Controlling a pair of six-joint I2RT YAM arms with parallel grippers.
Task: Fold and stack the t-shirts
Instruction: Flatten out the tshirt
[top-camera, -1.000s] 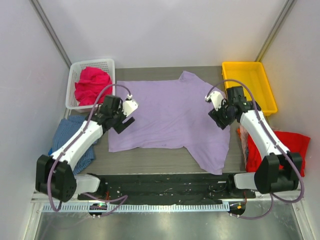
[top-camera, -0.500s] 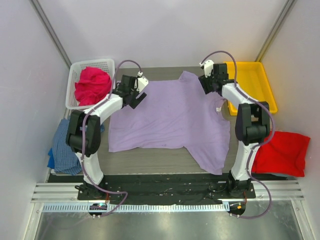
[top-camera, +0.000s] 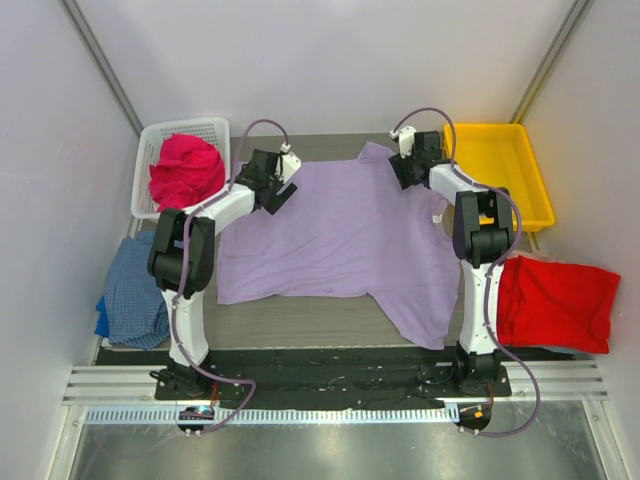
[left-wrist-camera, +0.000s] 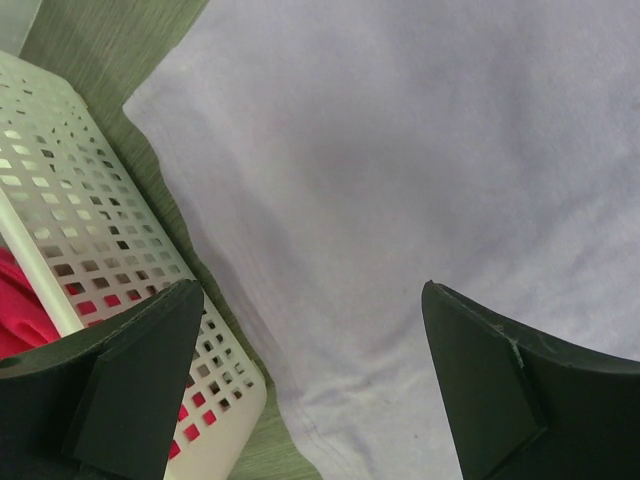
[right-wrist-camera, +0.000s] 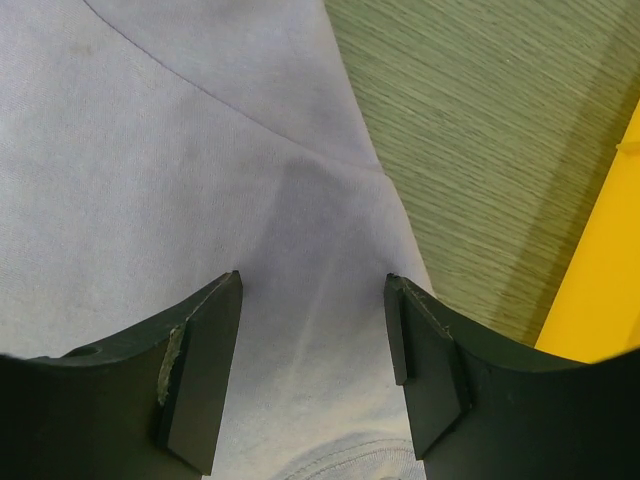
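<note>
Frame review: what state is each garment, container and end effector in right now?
lavender t-shirt: spread flat, unfolded, ungripped.
red t-shirt: loosely bunched, lying near right.
magenta t-shirt: bunched inside white basket.
blue checked t-shirt: crumpled, lying near left.
left end effector: open, above lavender t-shirt's far-left corner.
right end effector: open, above its far-right shoulder seam.

You are looking down on the whole desk from high above its near edge. Both wrist cameras are pointing down, close over the purple shirt, sharing its far corners.
</note>
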